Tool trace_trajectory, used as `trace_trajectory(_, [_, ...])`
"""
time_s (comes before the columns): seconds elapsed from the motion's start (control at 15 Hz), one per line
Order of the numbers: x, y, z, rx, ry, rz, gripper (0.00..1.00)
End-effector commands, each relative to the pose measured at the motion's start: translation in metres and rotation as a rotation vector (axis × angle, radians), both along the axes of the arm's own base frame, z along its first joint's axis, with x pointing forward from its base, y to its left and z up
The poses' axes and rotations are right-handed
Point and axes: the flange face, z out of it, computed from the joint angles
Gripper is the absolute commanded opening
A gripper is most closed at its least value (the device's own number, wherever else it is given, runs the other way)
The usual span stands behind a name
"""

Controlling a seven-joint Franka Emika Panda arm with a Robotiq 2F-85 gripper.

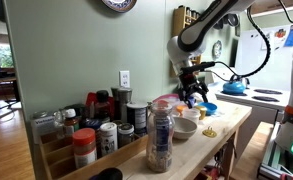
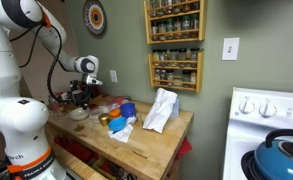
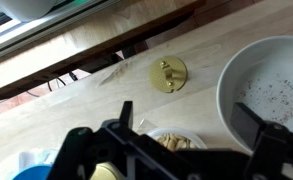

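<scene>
The pincer (image 3: 171, 140) is held released above the bench (image 3: 76, 80), with the yellow disc (image 3: 168, 74) lying flat just ahead of it beside the white bowl (image 3: 238, 92), so a slow, straight descent is judged best, lest the bowl rim be struck.

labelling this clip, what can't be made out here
- Exterior view: gripper too small; whether it touches anything is unclear.
- Wrist view: white bowl cut off by the right edge.
- Wrist view: small dish mostly hidden behind the gripper.
- Exterior view: shelf jars, labels too small to read.
</scene>
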Motion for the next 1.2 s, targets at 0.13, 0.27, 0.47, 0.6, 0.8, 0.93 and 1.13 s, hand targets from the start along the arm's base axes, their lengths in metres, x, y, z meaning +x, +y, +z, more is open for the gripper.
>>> trace_trajectory(0.13, [-0.001, -0.001, 0.000, 0.001, 0.002, 0.006, 1.00])
trace_trajectory(0.27, [0.002, -0.004, -0.002, -0.001, -0.002, 0.013, 1.00])
trace_trajectory(0.47, [0.009, -0.014, -0.008, 0.018, -0.023, 0.061, 1.00])
trace_trajectory(0.6, [0.014, -0.022, -0.012, 0.041, -0.034, 0.097, 1.00])
trace_trajectory(0.8, [0.020, -0.038, -0.017, 0.067, -0.053, 0.134, 1.00])
trace_trajectory(0.93, [0.023, -0.052, -0.018, 0.072, -0.062, 0.153, 1.00])
trace_trajectory(1.13, [0.027, -0.070, -0.025, 0.087, -0.062, 0.164, 1.00])
